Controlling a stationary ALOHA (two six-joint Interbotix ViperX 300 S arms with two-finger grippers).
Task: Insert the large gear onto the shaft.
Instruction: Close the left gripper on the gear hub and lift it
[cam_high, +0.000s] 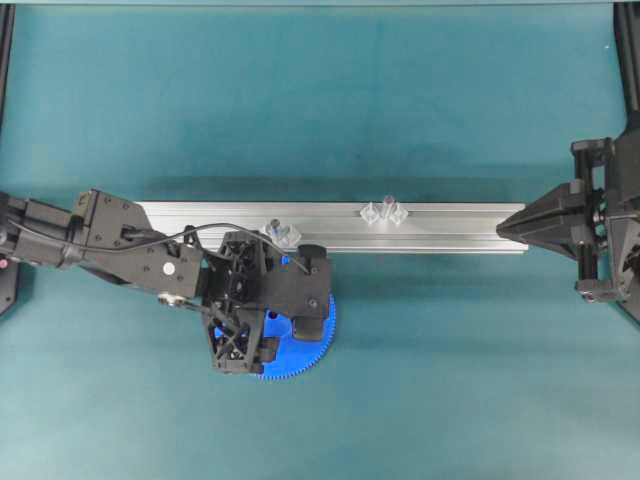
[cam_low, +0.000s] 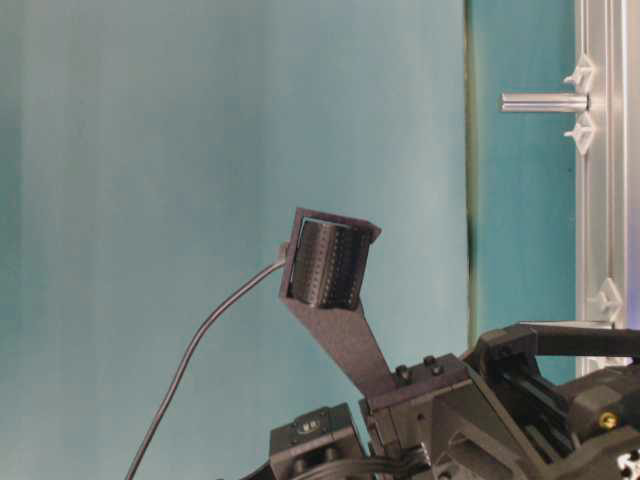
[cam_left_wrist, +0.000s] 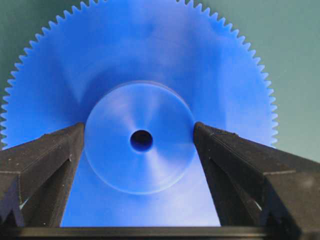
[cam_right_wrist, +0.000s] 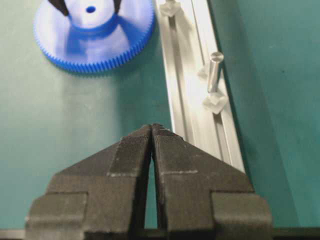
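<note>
The large gear (cam_high: 312, 350) lies flat on the green mat, mostly hidden under my left arm's wrist in the overhead view. It fills the left wrist view as a toothed blue disc (cam_left_wrist: 140, 50). My left gripper (cam_left_wrist: 139, 127) is open, and its black fingers (cam_left_wrist: 60, 150) stand either side of the raised hub, right at its edge. One shaft (cam_high: 386, 208) stands upright on the rail, and a like pin (cam_high: 280, 232) stands beside my left wrist. My right gripper (cam_right_wrist: 151, 126) is shut on nothing at the rail's right end (cam_high: 500, 228).
A long aluminium rail (cam_high: 450, 225) crosses the mat just behind the gear and carries both pins on clear plastic bases. The right wrist view shows the rail (cam_right_wrist: 185, 90) running past the gear (cam_right_wrist: 95, 50). Black frame posts stand at the far corners.
</note>
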